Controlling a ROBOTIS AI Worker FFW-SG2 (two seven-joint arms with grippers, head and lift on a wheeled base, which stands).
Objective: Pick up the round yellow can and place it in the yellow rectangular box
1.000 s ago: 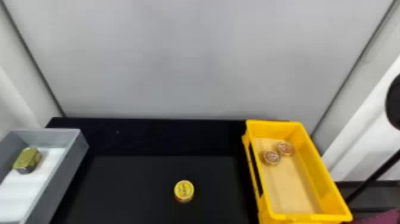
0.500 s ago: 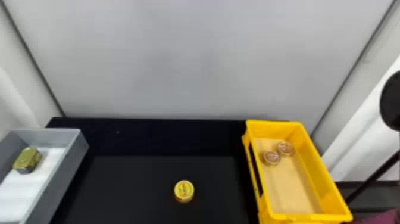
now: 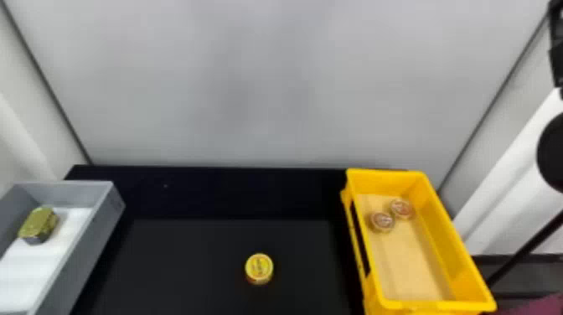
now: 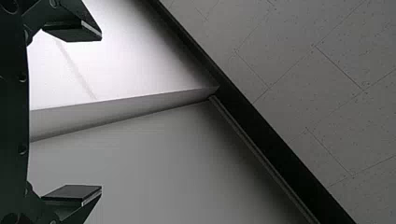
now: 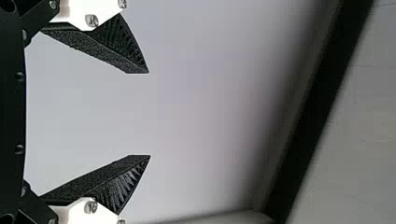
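On the dark table [image 3: 188, 259], toward the near side and between the two boxes, stands the round yellow can [image 3: 259, 268], its lid facing up, well apart from both; to its right is the yellow rectangular box [image 3: 454, 236], with a pale tan bottom and two small round tins [image 3: 382, 222] [image 3: 401, 208] close together in its far part, the right one a little farther off than the left; to the left is a grey box [image 3: 92, 247] with a white lining, where a gold-topped tin [image 3: 38, 224] with dark sides sits toward the far end. Behind the table rises a plain grey wall [image 3: 259, 83]; at the right edge are a black round shape [image 3: 552, 153] and, farther off, an angular black part [image 3: 556, 46], neither of which can be made out clearly. The left gripper [image 4: 101, 112] has its fingers spread wide with nothing between them; the right gripper [image 5: 149, 114] is spread too, also holding nothing, with a pale surface beyond its fingertips.
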